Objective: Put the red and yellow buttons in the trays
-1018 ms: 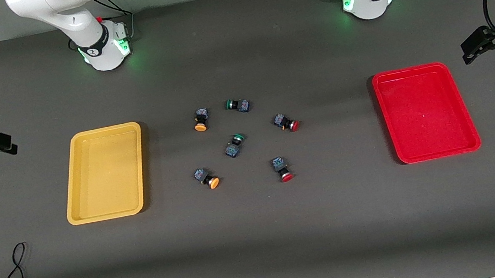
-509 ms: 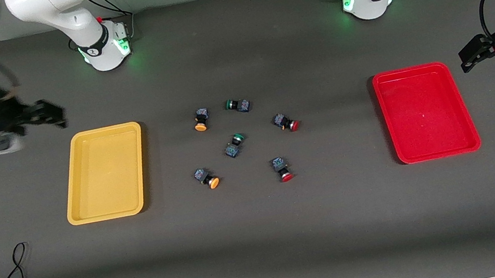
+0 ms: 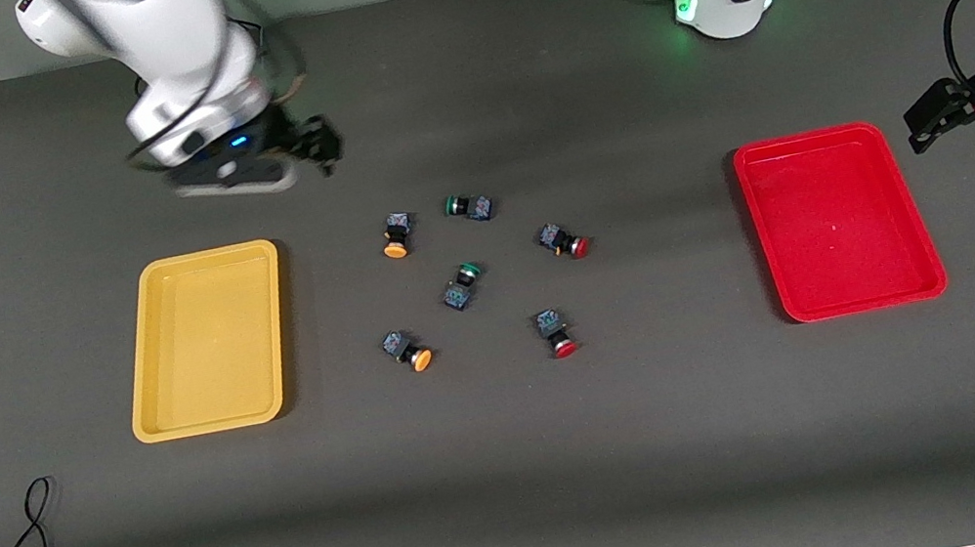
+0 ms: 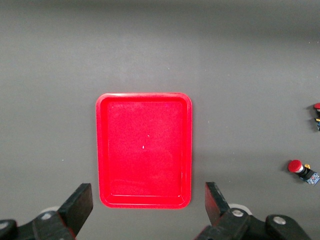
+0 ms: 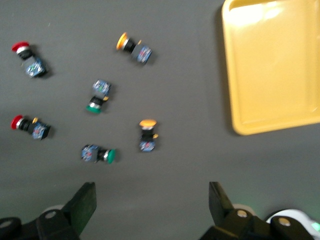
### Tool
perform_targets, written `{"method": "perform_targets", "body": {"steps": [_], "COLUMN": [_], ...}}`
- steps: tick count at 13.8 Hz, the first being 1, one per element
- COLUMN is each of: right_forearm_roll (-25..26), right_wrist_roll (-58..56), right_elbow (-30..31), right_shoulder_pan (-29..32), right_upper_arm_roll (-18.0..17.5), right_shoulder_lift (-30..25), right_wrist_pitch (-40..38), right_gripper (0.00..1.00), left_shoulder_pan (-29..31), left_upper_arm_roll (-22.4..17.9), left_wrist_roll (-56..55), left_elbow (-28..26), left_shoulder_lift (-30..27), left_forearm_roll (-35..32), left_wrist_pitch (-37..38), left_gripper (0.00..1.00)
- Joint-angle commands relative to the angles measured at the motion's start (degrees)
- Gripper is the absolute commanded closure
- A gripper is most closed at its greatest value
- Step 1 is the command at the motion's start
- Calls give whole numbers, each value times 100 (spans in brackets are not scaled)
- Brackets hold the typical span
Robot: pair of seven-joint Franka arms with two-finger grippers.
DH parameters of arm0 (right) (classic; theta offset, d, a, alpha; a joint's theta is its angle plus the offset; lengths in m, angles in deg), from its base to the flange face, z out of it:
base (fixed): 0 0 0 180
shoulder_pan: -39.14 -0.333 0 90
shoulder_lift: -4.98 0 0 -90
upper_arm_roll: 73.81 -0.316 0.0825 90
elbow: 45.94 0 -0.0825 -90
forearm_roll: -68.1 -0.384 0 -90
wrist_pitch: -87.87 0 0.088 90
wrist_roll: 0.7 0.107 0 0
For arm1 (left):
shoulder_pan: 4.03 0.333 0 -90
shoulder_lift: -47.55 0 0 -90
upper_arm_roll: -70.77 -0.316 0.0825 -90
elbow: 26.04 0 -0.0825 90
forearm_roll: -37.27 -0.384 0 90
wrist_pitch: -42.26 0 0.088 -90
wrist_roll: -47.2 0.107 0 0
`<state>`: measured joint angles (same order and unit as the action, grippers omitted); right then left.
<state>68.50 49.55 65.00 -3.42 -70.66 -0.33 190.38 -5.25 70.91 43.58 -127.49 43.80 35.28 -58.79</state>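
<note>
Right gripper (image 3: 318, 148), jaws released, over bare counter (image 3: 520, 466) beside the yellow tray (image 3: 207, 340); six buttons (image 3: 469, 281) lie nearby. Left gripper (image 3: 921, 114), jaws released, hangs just beside the red tray (image 3: 835, 220).

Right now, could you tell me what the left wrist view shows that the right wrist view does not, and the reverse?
Only the left wrist view shows the red tray, with nothing in it. Only the right wrist view shows the yellow tray, both yellow buttons and both green buttons. Both views show red buttons on the dark table: one whole and one cut off at the frame's edge in the left wrist view, two whole ones in the right. Each view also shows its own open jaws.
</note>
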Motion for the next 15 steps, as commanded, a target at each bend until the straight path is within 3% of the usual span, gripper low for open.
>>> {"method": "perform_targets", "body": {"steps": [1,4,8,12,15], "right_forearm_roll": [-14,-14,-5,47,39], "right_wrist_roll": [530,486,407,424,468], "right_elbow": [446,884,1833,2695,2714], "right_shoulder_pan": [-506,-657,-648,-595,-595], "right_upper_arm_roll": [81,116,142,195,300], "right_shoulder_lift": [-225,-453,-437,300,1082], "right_wrist_pitch": [286,478,1777,3543,4310], "right_gripper": [0,0,0,0,0], "left_shoulder_pan": [-10,-228,-957,-1730,-2328], "left_upper_arm_roll": [-6,20,47,47,134], "left_wrist_roll": [-182,-701,-1491,-2965,-4055], "left_elbow": [-15,-120,-287,-367,-367], "left_shoulder_lift": [75,233,558,1435,2069], "left_forearm_roll": [-55,-55,-55,-55,41], "left_wrist_pitch": [-151,-257,-230,-818,-1187], "left_gripper": [0,0,0,0,0]}}
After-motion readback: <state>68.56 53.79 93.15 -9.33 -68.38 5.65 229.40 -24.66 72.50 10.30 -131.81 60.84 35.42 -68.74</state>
